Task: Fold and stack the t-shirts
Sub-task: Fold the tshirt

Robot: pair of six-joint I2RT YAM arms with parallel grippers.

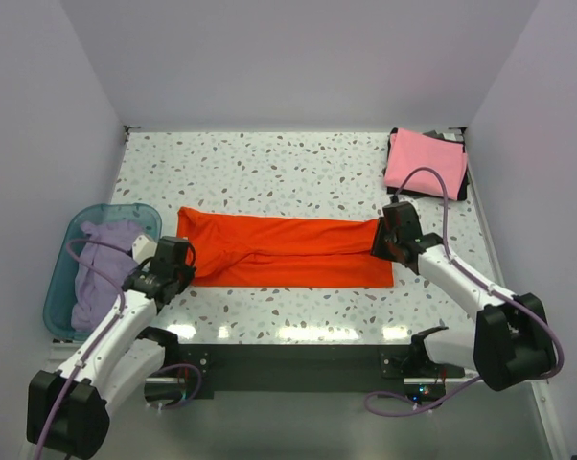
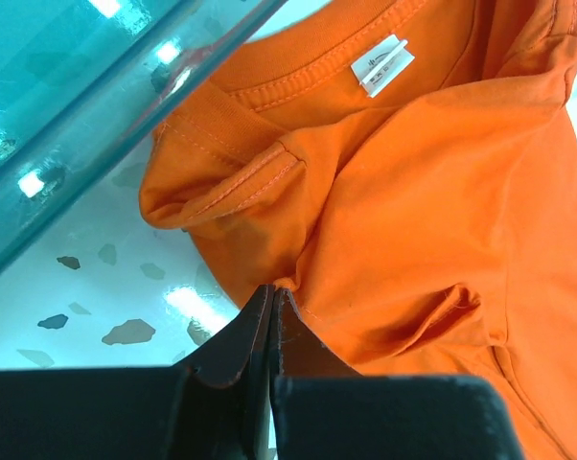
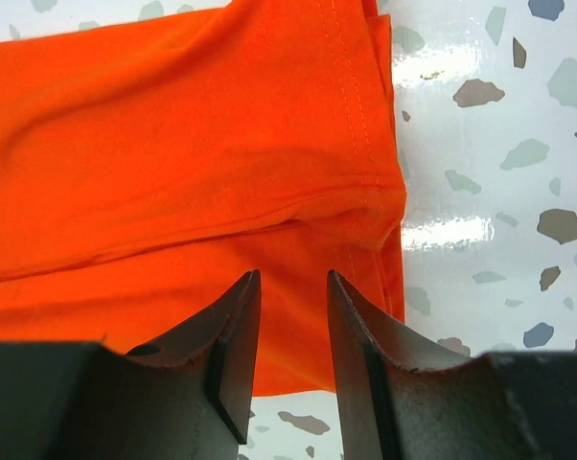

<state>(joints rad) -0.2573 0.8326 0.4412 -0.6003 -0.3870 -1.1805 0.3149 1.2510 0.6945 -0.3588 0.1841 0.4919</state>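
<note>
In the top view, the orange-red t-shirt [image 1: 284,251] lies as a long band across the middle of the table [image 1: 269,163]. The left gripper [image 1: 176,257] is at its collar end and the right gripper [image 1: 385,236] at its hem end. The pink t-shirt [image 1: 425,163] sits folded at the far right corner, and the lavender t-shirt [image 1: 102,268] is heaped in the teal basin [image 1: 58,287]. We judge that uneven lifting at the two ends would skew the band and undo its lengthwise fold.

In the left wrist view, the jaws are pressed together, apparently pinching a small pucker of orange cloth [image 2: 413,211] near the shoulder seam. The basin wall [image 2: 68,105] is just beside the collar. So little cloth is caught that a pull could slip it free, and a swing leftward could knock the basin.

In the right wrist view, the jaws stand narrowly apart above the hem corner [image 3: 365,201], with cloth showing through the gap. We cannot tell how many layers lie between the fingers [image 3: 233,326]. If they catch only the top layer, the fold would likely open as that end rises.
</note>
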